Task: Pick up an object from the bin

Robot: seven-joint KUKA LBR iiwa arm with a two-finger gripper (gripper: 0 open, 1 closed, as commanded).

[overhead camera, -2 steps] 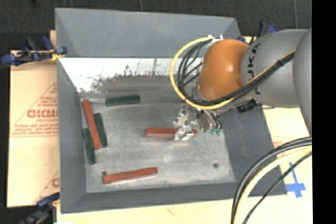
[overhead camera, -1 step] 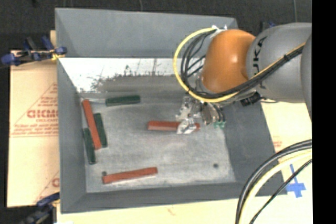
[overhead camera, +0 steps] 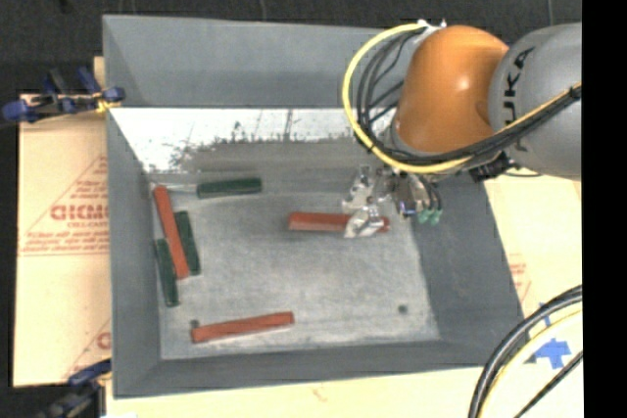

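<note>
My gripper (overhead camera: 364, 222) is low over the bin floor at the middle right, under the orange cover. Its metal fingers stand over the right part of a red flat bar (overhead camera: 315, 222) that lies level, pointing left. The bar's right end shows just past the fingers, and whether they grip it is unclear. A dark green bar (overhead camera: 229, 187) lies near the back wall, up and left of the gripper.
Along the left wall lie a long red bar (overhead camera: 170, 232) and two dark green bars (overhead camera: 186, 243) (overhead camera: 167, 273), all close together. Another red bar (overhead camera: 242, 327) rests by the front wall. The arm and its cables hang over the bin's right side.
</note>
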